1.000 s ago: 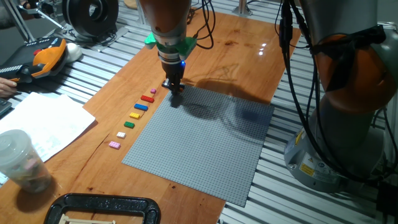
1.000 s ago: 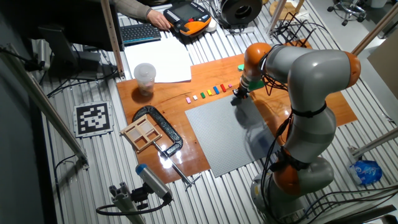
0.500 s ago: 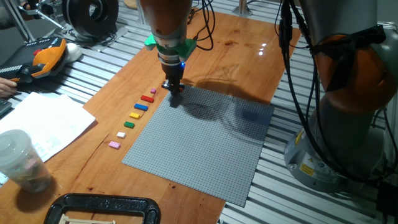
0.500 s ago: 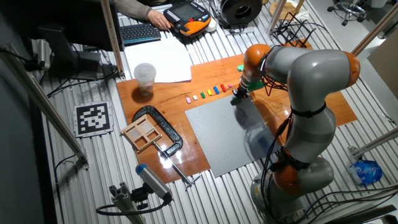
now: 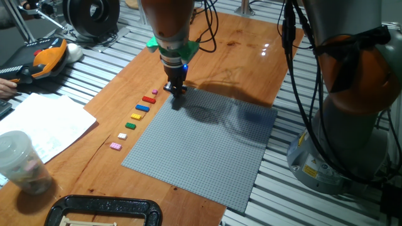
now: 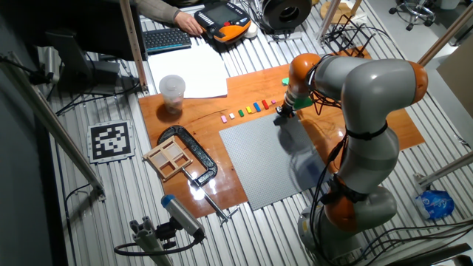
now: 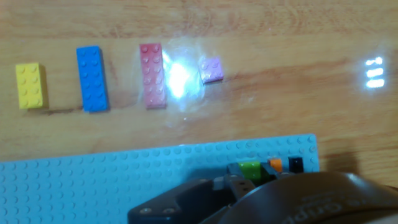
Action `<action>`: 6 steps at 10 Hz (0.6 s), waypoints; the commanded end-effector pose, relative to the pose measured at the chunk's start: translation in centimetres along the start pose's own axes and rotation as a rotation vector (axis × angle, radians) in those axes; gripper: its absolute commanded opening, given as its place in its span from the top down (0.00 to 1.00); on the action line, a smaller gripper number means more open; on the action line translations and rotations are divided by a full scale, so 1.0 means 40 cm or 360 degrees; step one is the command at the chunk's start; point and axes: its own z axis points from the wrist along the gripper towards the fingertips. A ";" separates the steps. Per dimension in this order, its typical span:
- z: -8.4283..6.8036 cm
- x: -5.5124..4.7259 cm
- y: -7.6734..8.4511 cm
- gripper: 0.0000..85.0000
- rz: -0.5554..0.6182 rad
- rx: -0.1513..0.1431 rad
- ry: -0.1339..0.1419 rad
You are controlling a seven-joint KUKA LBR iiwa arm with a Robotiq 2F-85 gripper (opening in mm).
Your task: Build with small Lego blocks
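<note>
My gripper point(image 5: 176, 92) stands upright at the far left corner of the grey baseplate point(image 5: 207, 150), fingertips down on it and a little apart. It also shows in the other fixed view point(image 6: 281, 115). In the hand view, tiny green point(image 7: 250, 168), orange point(image 7: 275, 165) and dark point(image 7: 296, 164) blocks sit on the baseplate corner point(image 7: 124, 180), right at the hand. Loose small Lego blocks lie in a row on the wood: small pink point(image 7: 212, 70), red point(image 7: 153, 75), blue point(image 7: 92, 78), yellow point(image 7: 30, 85), then green point(image 5: 130, 126), white point(image 5: 122, 136) and pink point(image 5: 115, 146).
A plastic cup point(image 5: 22, 163) and white paper point(image 5: 38, 125) lie at the left. A black clamp point(image 5: 100, 210) is at the front edge. A green part point(image 5: 152, 42) sits on the arm's wrist, above the gripper. The arm's base point(image 5: 352, 107) stands at the right.
The baseplate's near edge has shifted a little toward the front. The gripper stays at the plate's far corner, barely moved.
</note>
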 end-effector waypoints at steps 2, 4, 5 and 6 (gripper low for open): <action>-0.012 -0.008 -0.003 0.60 0.0015 0.0014 -0.0017; -0.024 -0.004 -0.004 0.60 0.0025 0.0016 -0.0015; -0.030 -0.002 -0.005 0.60 0.0025 0.0023 -0.0013; -0.032 -0.001 -0.005 0.60 0.0025 0.0023 -0.0013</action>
